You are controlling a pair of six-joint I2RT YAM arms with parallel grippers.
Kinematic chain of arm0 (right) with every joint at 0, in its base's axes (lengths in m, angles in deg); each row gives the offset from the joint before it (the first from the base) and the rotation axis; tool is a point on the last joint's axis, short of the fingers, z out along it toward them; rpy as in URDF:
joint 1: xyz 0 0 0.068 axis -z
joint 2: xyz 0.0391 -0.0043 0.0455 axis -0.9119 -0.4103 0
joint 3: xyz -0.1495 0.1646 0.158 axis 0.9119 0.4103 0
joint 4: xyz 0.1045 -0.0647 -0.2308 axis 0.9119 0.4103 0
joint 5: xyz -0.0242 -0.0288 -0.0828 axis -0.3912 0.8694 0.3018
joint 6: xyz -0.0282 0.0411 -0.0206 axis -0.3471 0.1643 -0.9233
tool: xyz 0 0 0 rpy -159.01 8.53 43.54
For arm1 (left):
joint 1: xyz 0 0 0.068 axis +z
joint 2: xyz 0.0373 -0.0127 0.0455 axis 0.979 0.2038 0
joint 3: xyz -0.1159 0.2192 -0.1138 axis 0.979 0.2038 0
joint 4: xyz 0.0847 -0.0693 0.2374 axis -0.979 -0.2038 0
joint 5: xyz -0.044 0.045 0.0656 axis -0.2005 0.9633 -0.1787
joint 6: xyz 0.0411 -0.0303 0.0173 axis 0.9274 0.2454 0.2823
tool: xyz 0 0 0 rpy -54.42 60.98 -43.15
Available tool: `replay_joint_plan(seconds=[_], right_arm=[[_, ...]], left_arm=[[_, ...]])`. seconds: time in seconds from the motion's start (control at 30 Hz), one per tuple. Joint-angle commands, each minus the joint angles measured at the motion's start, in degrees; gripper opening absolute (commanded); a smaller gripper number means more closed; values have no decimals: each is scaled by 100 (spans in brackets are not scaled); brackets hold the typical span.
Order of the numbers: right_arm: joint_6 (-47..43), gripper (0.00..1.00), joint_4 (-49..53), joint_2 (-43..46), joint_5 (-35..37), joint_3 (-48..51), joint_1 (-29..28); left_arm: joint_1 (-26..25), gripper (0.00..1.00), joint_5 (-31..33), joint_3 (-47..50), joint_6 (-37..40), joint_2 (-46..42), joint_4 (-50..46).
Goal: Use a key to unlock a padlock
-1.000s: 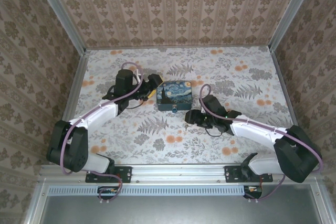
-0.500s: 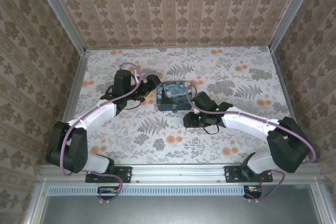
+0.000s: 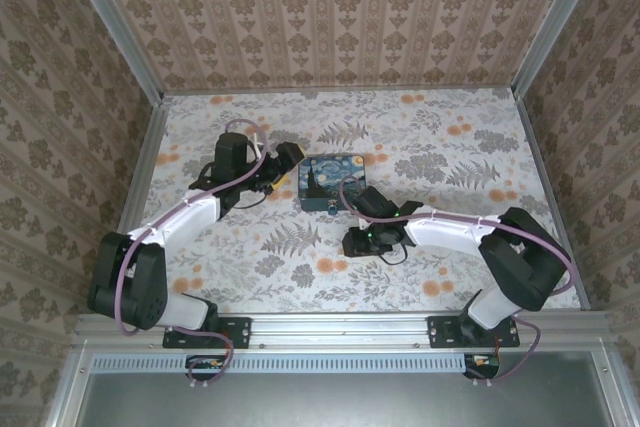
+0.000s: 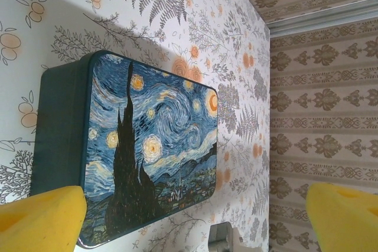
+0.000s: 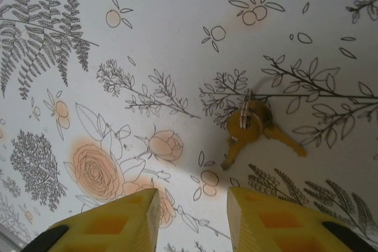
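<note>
Surface: we see a table (image 3: pixel 450 247) covered in a print of ferns and orange flowers, walled on three sides by patterned wallpaper (image 3: pixel 330 17).
Key: we find a brass-coloured key (image 5: pixel 242 125) lying flat on the cloth in the right wrist view. Its blade points down-left. A second key (image 5: pixel 286 141) is joined to it at the head and points off to the right.
Right gripper: the right gripper (image 5: pixel 192 216) hovers low over the cloth, just short of the key. Its yellow fingers (image 5: pixel 106 222) stand a narrow gap apart, with only bare cloth between them and nothing held.
Padlock: we make out a small metal piece (image 4: pixel 221 237) at the rim of the box, partly cut off by the bottom of the left wrist view. It is too small for us to read its shackle.
Box: the blue swirl-painted box (image 3: pixel 333 184) sits flat near the middle of the table with its lid down. The right gripper is nearer us than the box, on the cloth in front of it.
Left gripper: the left gripper (image 4: pixel 195 222) faces the box from its left side. We see its pads (image 4: pixel 41 216) spread wide, gripping nothing.
Arms: both reach inward from the near edge, each trailing a purple cable (image 3: pixel 125 277).
</note>
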State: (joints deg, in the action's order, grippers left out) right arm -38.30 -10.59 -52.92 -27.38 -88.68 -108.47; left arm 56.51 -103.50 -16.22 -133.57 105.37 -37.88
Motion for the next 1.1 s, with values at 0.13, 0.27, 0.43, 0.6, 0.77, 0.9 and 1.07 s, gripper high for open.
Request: replay_joint_plan(seconds=[0.13,0.27,0.43,0.6,0.77,0.9,1.07], right_arm=[[85,36,-220,-347,-85,-71,-13],[97,35,-342,-516,-115,-119,-19],[132,34,-523,-749,-233,-324,-19],[8,33,-410,-963,-278,-789,-11],[-176,33,-186,-1088,-331,-1317,9],[-236,33,-68,-848,-471,-1513,10],[-211,33,63,-393,-322,-1289,24]], left_arm=[[53,97,-38,25,133,-178,-61],[57,97,-26,42,142,-179,-61],[67,97,-28,18,152,-179,-70],[69,97,-31,22,150,-189,-71],[64,97,-6,52,142,-197,-77],[65,97,-12,62,149,-209,-71],[64,98,-5,88,157,-248,-69]])
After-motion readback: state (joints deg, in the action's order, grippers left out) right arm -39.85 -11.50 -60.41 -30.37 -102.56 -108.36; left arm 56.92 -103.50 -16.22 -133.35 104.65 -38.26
